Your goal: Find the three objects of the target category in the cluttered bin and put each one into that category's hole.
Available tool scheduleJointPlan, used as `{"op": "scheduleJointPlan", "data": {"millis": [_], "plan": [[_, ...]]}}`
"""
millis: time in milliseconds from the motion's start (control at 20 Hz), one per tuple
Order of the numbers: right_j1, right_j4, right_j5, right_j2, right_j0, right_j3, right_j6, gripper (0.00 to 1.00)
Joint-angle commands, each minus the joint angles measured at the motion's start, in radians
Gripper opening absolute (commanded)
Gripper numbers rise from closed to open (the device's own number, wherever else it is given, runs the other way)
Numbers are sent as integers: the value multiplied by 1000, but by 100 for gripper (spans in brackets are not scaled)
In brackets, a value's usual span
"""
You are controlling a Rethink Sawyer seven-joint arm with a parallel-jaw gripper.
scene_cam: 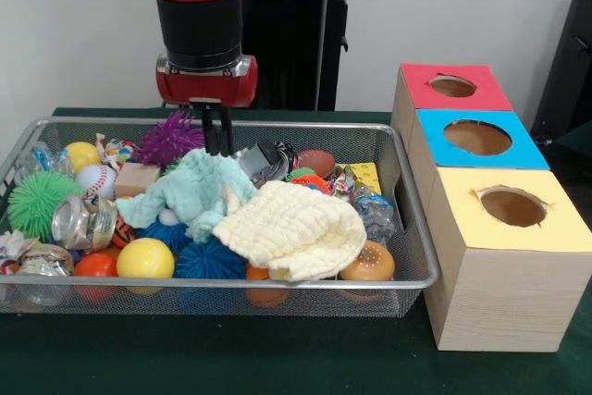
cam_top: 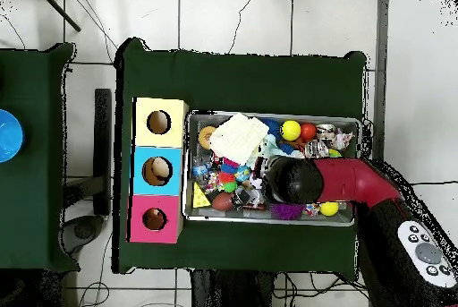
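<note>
My gripper [scene_cam: 218, 147] hangs over the back middle of the wire mesh bin [scene_cam: 277, 282], its two black fingers close together and shut, with tips just behind a mint green cloth [scene_cam: 190, 193]. Nothing shows between them. A pale yellow cloth [scene_cam: 291, 228] lies in front, draped over other items. Three boxes stand right of the bin, each with a round hole: red [scene_cam: 416, 88], blue [scene_cam: 527, 150], yellow [scene_cam: 555, 228]. In the overhead view the arm's head [cam_top: 291, 178] covers the gripper above the bin [cam_top: 340, 117].
The bin is crowded: a purple spiky ball [scene_cam: 168, 139], a green spiky ball [scene_cam: 37, 201], blue spiky balls [scene_cam: 210, 261], a yellow ball [scene_cam: 145, 258], a baseball [scene_cam: 94, 180], a glass jar [scene_cam: 81, 222], a wooden block [scene_cam: 137, 178] and a burger toy [scene_cam: 367, 264].
</note>
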Motion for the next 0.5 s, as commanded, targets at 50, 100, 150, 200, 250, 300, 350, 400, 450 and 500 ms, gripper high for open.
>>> {"op": "scheduleJointPlan", "data": {"millis": [50,100,150,200,250,300,350,400,450,500], "plan": [[41,-49,-20,-18,-16,-60,-59,0],[42,-47,-12,-18,-15,-66,-59,0],[43,-55,-15,-22,-11,-73,-57,0],[42,-63,-18,-21,-10,-77,-60,100],[44,-60,-13,-22,-9,-80,-57,100],[45,-56,-8,-23,-9,-83,-55,100],[47,-53,-3,-24,-9,-85,-53,100],[48,-47,4,-24,-10,-86,-53,100],[49,-43,9,-25,-9,-86,-50,100],[50,-44,7,-25,-9,-86,-50,100]]}}
